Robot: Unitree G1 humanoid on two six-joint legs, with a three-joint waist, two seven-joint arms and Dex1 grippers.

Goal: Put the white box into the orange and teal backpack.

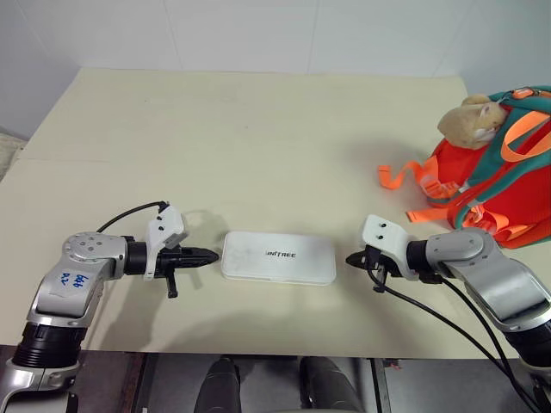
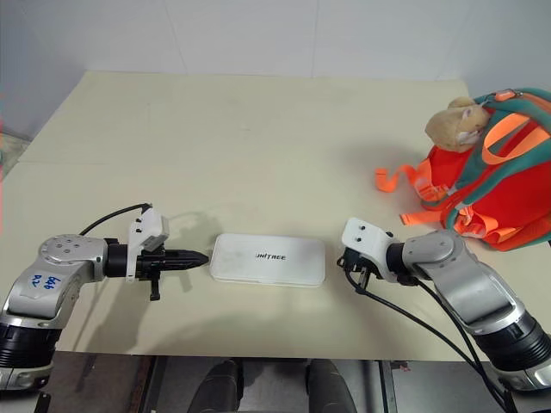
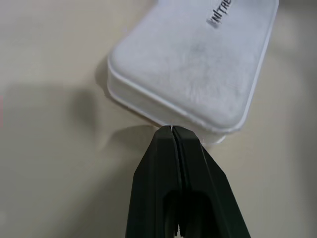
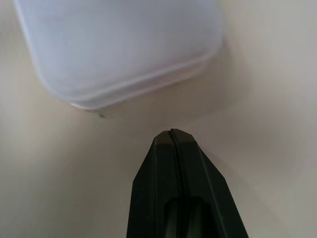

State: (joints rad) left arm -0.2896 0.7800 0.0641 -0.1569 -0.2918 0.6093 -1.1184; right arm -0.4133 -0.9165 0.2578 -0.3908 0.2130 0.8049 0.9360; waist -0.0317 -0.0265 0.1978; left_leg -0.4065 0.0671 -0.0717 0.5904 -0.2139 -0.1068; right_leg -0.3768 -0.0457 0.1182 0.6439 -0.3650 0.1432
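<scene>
The white box point(image 1: 278, 256) lies flat near the table's front edge, its dark "UNITREE" lettering facing up. My left gripper point(image 1: 212, 255) is shut and empty, its tip right at the box's left short end point(image 3: 171, 130). On the other side my right gripper point(image 1: 351, 259) is also shut and empty, a small gap away from the box's right end point(image 4: 171, 133). The orange and teal backpack point(image 1: 495, 185) stands at the table's right edge, with a tan plush charm point(image 1: 469, 120) on top and orange straps point(image 1: 411, 182) spilling towards the middle.
The beige table point(image 1: 241, 146) stretches wide behind the box up to a white wall. Its front edge runs just below both arms. Black cables point(image 1: 430, 314) hang from my right forearm.
</scene>
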